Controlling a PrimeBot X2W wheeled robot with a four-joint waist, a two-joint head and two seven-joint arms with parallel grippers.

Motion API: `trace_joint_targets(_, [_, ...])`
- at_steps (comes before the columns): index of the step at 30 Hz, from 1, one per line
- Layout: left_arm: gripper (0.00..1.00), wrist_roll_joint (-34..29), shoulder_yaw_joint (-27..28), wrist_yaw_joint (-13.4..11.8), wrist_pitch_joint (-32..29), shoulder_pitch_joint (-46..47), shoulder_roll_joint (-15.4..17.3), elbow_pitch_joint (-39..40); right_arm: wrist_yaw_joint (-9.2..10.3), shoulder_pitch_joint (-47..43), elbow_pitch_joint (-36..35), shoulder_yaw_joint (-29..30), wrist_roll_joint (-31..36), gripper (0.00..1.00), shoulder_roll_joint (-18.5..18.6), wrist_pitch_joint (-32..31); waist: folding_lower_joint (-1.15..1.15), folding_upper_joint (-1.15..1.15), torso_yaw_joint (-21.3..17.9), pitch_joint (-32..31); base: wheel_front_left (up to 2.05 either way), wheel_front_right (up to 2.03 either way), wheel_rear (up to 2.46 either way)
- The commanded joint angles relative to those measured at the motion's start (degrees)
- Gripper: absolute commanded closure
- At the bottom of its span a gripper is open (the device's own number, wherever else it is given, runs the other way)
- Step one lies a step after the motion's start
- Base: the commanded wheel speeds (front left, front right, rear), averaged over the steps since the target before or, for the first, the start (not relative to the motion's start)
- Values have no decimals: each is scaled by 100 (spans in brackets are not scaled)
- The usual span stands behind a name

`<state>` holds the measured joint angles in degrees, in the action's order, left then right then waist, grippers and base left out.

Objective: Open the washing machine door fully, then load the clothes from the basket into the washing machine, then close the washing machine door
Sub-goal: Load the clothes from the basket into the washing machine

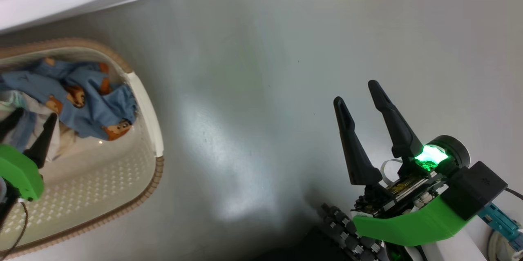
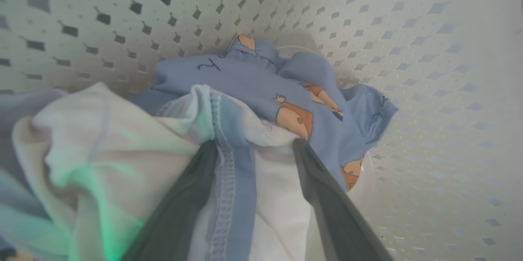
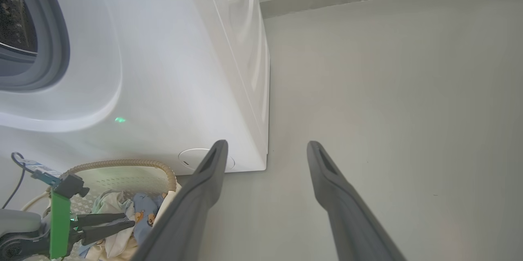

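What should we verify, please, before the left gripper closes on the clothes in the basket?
1. Left gripper jaws open: ok.
2. White cloth lies between those jaws: ok.
3. Jaws apart from the basket wall: ok.
4. Right gripper open, empty, over the floor, away from the basket: ok.
5. Washing machine drum uncovered: ok.
6. Washing machine door fully open: cannot tell.
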<state>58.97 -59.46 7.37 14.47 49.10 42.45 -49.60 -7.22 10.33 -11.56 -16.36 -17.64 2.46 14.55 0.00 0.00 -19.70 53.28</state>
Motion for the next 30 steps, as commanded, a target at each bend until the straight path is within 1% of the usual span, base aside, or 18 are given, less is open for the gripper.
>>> trace_joint_targets(1, [0,98,74,12,50,36,267,-76,-26,-207,-156,-144,-27,0,42,45,0,0,-108,164,0,0,0])
trace_joint_targets(7, [0,152,-200,12,-34,292,294,-465,-26,-240,-213,-280,-42,0,42,45,0,0,-220,302,0,0,0])
trace_joint_targets(11, [0,218,-285,12,-26,407,217,-765,-26,-289,-240,-287,-31,0,42,45,0,0,-231,311,0,0,0])
trace_joint_targets(14, [0,360,-225,12,-10,491,126,-977,-26,-317,-256,-281,-22,0,42,45,0,0,-235,306,0,0,0])
trace_joint_targets(16, [0,708,-126,12,-56,456,54,-762,-26,-330,-261,-275,-21,0,42,45,0,0,-234,295,0,0,0])
trace_joint_targets(17, [0,886,-92,12,-127,432,68,-646,-26,-335,-262,-276,-23,0,42,45,0,0,-234,290,0,0,0])
trace_joint_targets(22, [0,1127,-225,12,-156,483,228,-315,-26,-333,-262,-316,-23,0,42,45,0,0,-241,279,0,0,0])
trace_joint_targets(28, [0,1189,-432,12,-226,560,266,-338,-26,-329,-250,-342,-11,0,42,45,0,0,-253,253,0,0,0])
trace_joint_targets(29, [78,1203,-468,12,-234,572,260,-346,-26,-333,-250,-342,-9,0,42,45,0,0,-254,249,0,0,0])
trace_joint_targets(30, [100,1223,-493,12,-222,585,257,-338,-26,-337,-251,-339,-9,0,42,45,0,0,-253,246,0,0,0])
